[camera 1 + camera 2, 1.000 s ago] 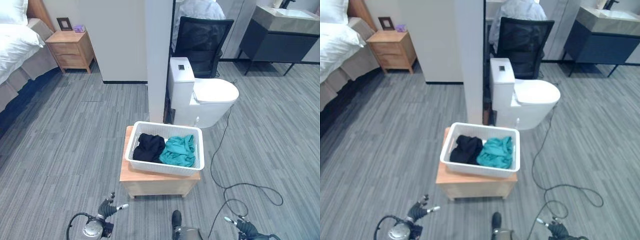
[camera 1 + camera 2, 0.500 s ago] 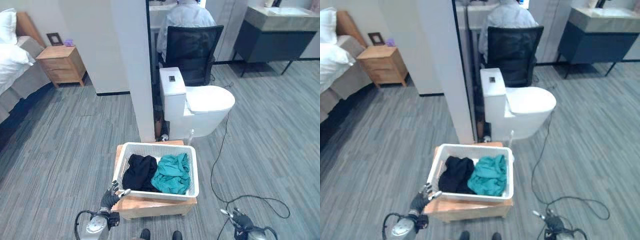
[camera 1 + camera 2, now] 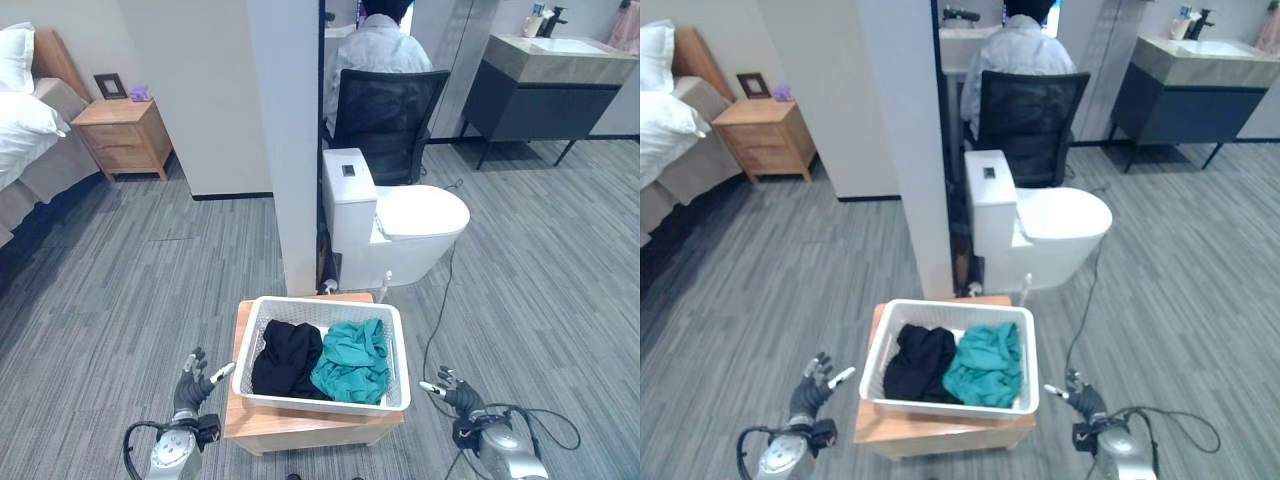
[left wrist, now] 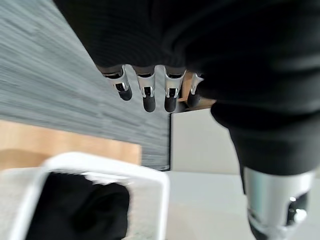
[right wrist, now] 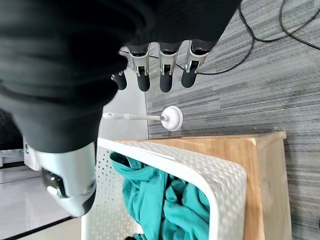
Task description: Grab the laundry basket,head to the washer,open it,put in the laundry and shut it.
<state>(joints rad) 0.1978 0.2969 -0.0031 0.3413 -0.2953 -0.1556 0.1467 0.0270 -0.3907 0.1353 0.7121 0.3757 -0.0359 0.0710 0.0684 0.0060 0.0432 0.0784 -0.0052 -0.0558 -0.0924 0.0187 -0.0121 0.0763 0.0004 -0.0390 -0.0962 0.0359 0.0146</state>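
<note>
Sitting on a low wooden stand (image 3: 300,428): white laundry basket (image 3: 325,400) holding black garment (image 3: 287,358) beside teal garment (image 3: 352,362); flanking it, left hand (image 3: 192,383) and right hand (image 3: 455,396), fingers spread, gripping nothing.

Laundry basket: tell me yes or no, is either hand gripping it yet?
No. The laundry basket sits on the wooden stand, with the left hand and right hand open beside it.

White laundry basket (image 3: 330,400) on low wood stand; black (image 3: 288,358) + teal (image 3: 352,362) clothes inside.
</note>
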